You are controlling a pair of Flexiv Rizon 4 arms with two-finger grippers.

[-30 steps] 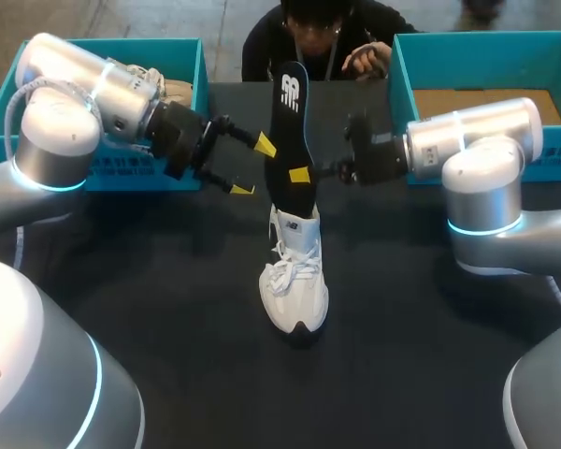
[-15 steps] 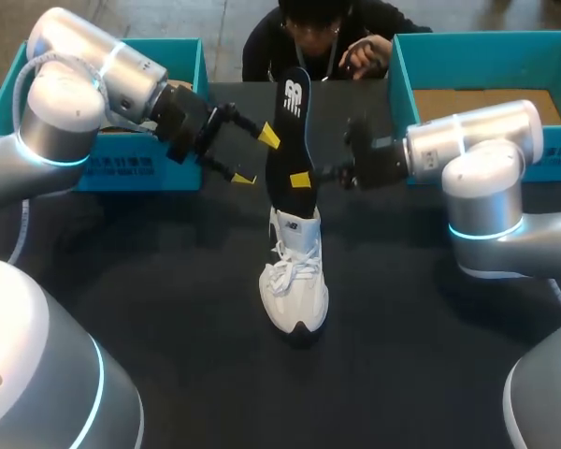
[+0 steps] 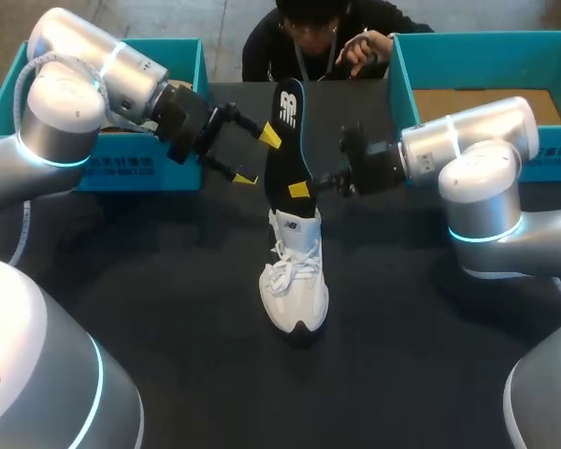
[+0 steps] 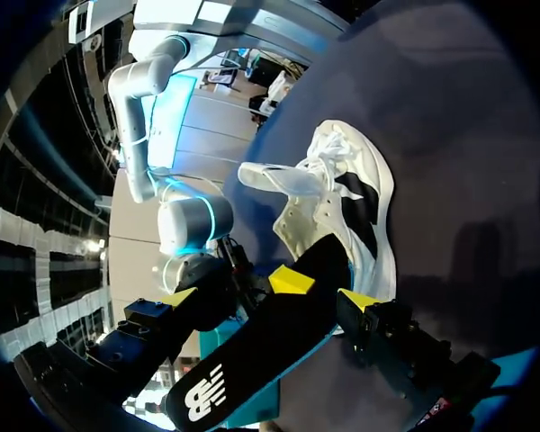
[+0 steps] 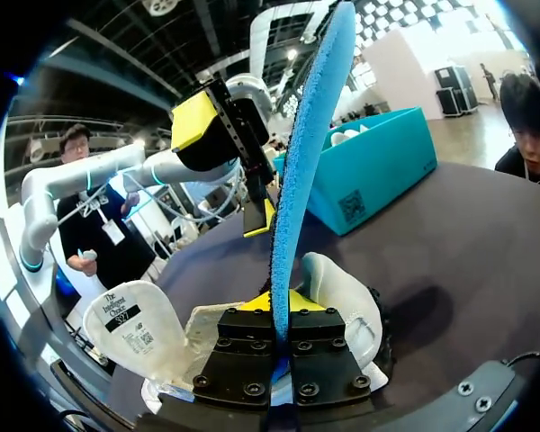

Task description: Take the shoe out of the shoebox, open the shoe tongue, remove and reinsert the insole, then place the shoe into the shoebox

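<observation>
- Fingers of right gripper (image 3: pixel 302 188) clamped on the insole (image 3: pixel 286 131) near its lower end, holding it upright in the opening of the white sneaker (image 3: pixel 295 271) mid-table
- Left gripper (image 3: pixel 258 157) fingers apart, just left of the insole, not touching it
- Insole looks light, thin and floppy; probably best pinched across its faces, low down
- Right wrist view shows its blue underside edge-on; head view only the black face

Insole (image 5: pixel 301 162) lower end hidden inside the shoe's opening below the right pincer (image 5: pixel 274 304), shoebox (image 3: pixel 182 61) left of the shoe partly behind left arm (image 3: pixel 79 98)
</observation>
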